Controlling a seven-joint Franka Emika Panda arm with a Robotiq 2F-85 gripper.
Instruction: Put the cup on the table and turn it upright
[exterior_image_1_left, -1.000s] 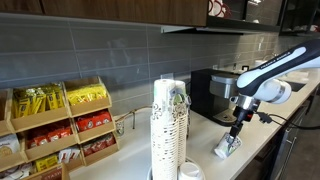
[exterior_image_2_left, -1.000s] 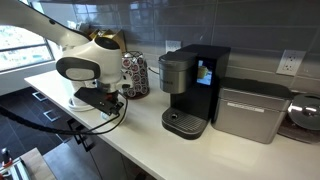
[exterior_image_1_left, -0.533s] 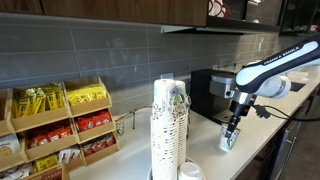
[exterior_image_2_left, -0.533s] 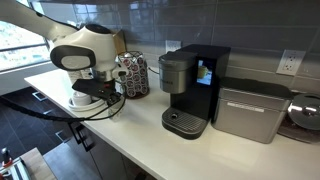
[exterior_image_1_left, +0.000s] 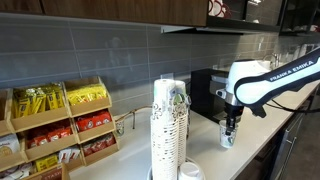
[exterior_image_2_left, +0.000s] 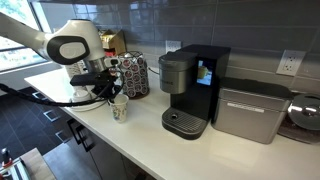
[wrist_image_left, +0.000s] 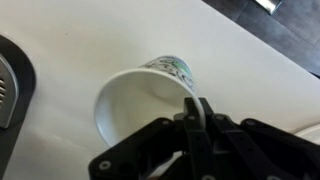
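Wrist view: small white tapered paper cup w/ green-dark print (wrist_image_left: 137, 98), mouth up, standing on long off-white countertop (wrist_image_left: 240, 50) nr black coffee machine (exterior_image_2_left: 193, 85). Robotiq gripper (wrist_image_left: 199, 110): jaws nearly closed, apparently pinching near rim, prob. to steady cup upright

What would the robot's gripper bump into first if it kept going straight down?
Most likely the cup. The gripper points down right at the cup's rim, with the table underneath. Depth is hard to judge here.
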